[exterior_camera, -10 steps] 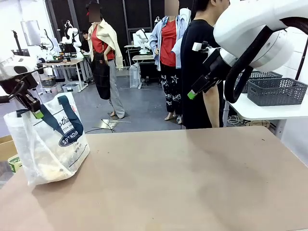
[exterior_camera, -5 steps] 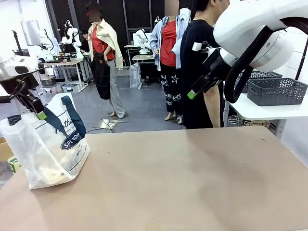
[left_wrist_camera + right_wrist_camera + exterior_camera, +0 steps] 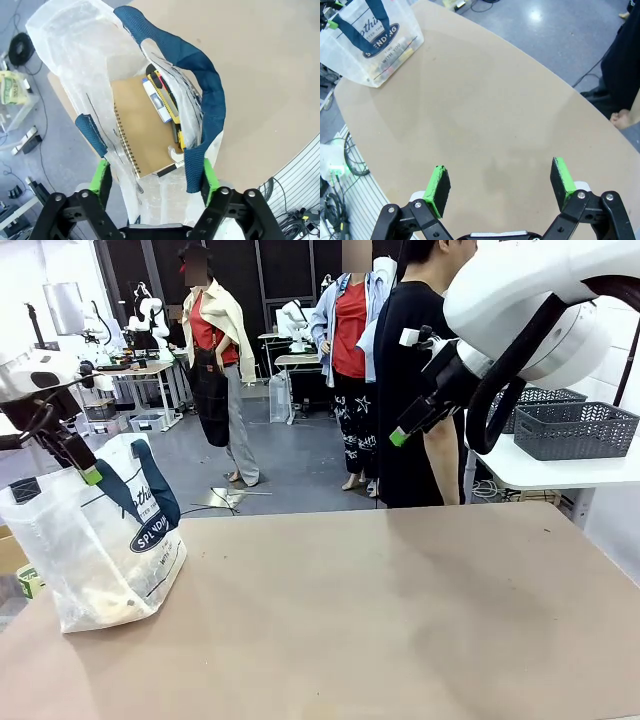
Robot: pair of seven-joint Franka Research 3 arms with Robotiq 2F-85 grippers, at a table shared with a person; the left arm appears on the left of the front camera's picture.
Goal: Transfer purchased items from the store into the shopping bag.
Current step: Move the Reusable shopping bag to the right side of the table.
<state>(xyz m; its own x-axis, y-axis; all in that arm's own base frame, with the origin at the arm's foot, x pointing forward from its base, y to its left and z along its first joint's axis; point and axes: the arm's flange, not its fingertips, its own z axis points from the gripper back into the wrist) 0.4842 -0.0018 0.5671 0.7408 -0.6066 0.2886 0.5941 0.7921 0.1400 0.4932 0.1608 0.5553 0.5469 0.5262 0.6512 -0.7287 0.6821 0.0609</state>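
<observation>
1. The table (image 3: 400, 620) is a broad tan surface running from the near edge to the far side, where a person (image 3: 415, 370) in a black top stands; the person's bare hand shows at the edge of the right wrist view.
2. The right arm (image 3: 530, 300) comes in high from the right, well above the table. Its right gripper (image 3: 500, 182) hangs over bare tabletop with the jaws spread wide and nothing between the green pads.
3. The shopping bag (image 3: 95, 540) stands at the table's left edge, a translucent whitish tote with a navy round logo (image 3: 150, 535) facing the middle of the table. The right wrist view sees it far off at the table's corner.
4. A dark grey basket (image 3: 575, 430) with lattice sides sits on a white side table to the right, well apart from the bag. What lies in it cannot be made out.
5. The left gripper (image 3: 155, 175) is just above the bag's mouth, jaws wide. One navy handle (image 3: 200, 90) loops up beside its right pad, seemingly touching it; whether it is gripped I cannot tell. The other strap end (image 3: 90, 132) lies by the left pad.
6. Inside the bag lies a brown spiral-bound notebook (image 3: 137, 130), flat against the wall.
7. Beside the notebook stand a yellow and black utility knife (image 3: 170, 110) and a white and blue tube (image 3: 156, 100), touching each other.
</observation>
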